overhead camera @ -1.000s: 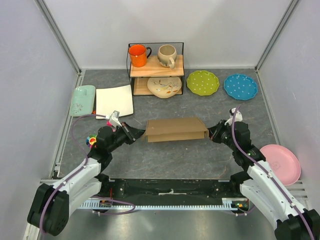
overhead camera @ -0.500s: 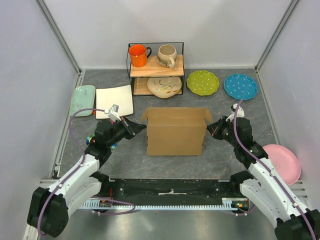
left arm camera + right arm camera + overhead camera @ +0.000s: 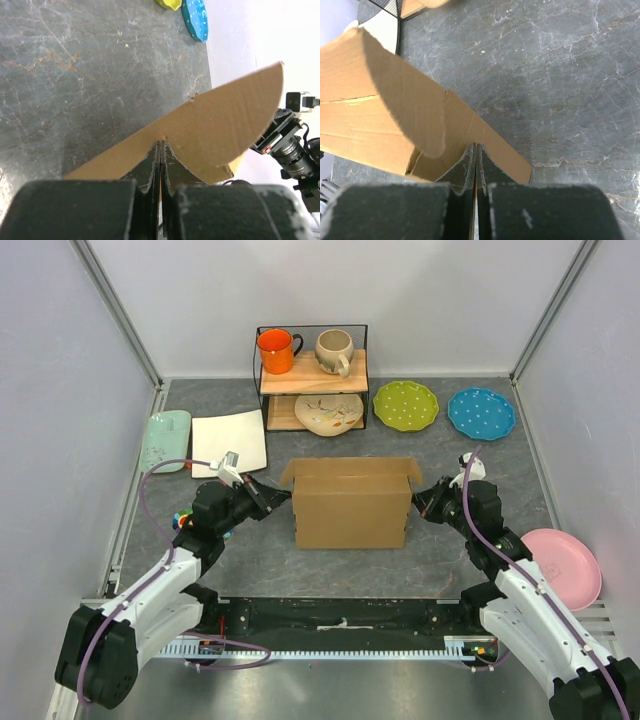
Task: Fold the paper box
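The brown cardboard paper box (image 3: 350,505) is held up between both arms in the middle of the table, its large panel facing the top camera and small flaps sticking out at both upper corners. My left gripper (image 3: 272,498) is shut on the box's left edge; the left wrist view shows its jaws (image 3: 160,150) pinching the cardboard (image 3: 220,120). My right gripper (image 3: 424,502) is shut on the box's right edge; the right wrist view shows its jaws (image 3: 474,152) pinching the cardboard (image 3: 385,105) beside a rounded flap.
A white square plate (image 3: 229,441) and a pale green tray (image 3: 164,440) lie at the left. A shelf (image 3: 311,375) with an orange mug, a beige mug and a bowl stands behind. Green (image 3: 405,405) and blue (image 3: 481,413) plates lie back right, a pink plate (image 3: 563,566) near right.
One second ago the box was already held up, nearly edge-on to the camera, between the grippers. Both grippers have raised and tilted it so its large panel now stands facing the camera; since half a second ago it barely shifted.
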Action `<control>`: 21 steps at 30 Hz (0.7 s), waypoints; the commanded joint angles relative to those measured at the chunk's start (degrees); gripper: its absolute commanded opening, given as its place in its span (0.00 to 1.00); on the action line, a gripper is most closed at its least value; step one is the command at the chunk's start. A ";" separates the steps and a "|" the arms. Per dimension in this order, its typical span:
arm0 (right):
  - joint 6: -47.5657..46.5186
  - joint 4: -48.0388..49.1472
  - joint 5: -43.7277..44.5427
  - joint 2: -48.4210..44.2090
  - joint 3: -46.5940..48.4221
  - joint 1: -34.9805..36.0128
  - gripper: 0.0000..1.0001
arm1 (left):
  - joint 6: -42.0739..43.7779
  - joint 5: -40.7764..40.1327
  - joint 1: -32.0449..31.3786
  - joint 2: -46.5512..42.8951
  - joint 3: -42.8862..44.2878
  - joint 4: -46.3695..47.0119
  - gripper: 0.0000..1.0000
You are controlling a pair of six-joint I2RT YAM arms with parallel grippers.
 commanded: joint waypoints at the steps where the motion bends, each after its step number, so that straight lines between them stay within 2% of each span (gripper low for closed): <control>1: -0.89 7.55 -4.12 0.44 3.75 0.75 0.00 | 0.97 1.39 -0.83 0.85 3.40 7.85 0.02; 8: -1.07 13.09 -3.33 1.40 3.66 0.83 0.00 | 2.46 -2.73 -0.83 -0.91 2.08 15.24 0.02; 21: 0.26 14.77 -1.57 5.79 0.67 0.83 0.00 | 2.20 -3.09 -0.83 5.33 -1.61 16.39 0.02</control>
